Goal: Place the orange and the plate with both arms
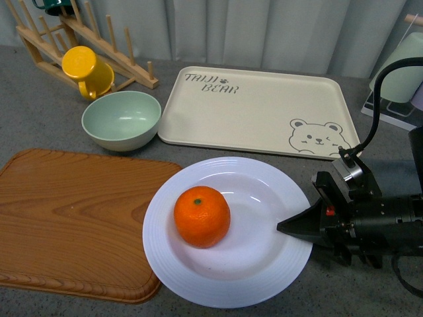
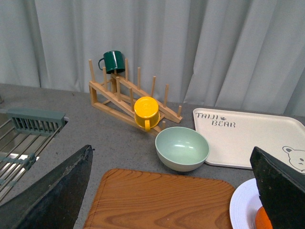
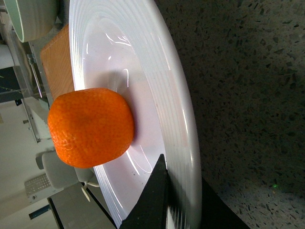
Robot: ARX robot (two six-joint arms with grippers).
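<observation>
1. White and faintly ridged at its rim, the plate (image 1: 221, 295) lies flat on the grey speckled counter (image 1: 39, 122). Its left rim overlaps the right edge of a wooden cutting board (image 1: 66, 218).
2. The orange (image 1: 201, 216) sits inside the plate, left of the plate's middle, with its green stem dot facing up.
3. The right gripper (image 1: 283, 228) is at the plate's right side. Its jaws are closed down on the plate's rim. In the right wrist view one black finger (image 3: 155, 205) lies on top of the rim, and a dark shape shows beneath it.
4. Bare plate separates the right gripper from the orange.
5. The left gripper (image 2: 171, 148) shows only in the left wrist view. Its two dark fingers (image 2: 52, 200) stand wide apart with nothing between them, and the cutting board lies below, left of the plate.
6. A pale green bowl (image 1: 121, 119) stands upright beyond the plate's far left rim, near it but not touching.
7. A cream bear tray (image 1: 258, 112) printed "TAIJI BEAR" lies just beyond the plate's far rim.
8. A yellow mug (image 1: 86, 71) hangs on a wooden dish rack (image 1: 39, 41), farther from the plate than the bowl. A dark green mug (image 2: 113, 61) sits at the rack's top.
</observation>
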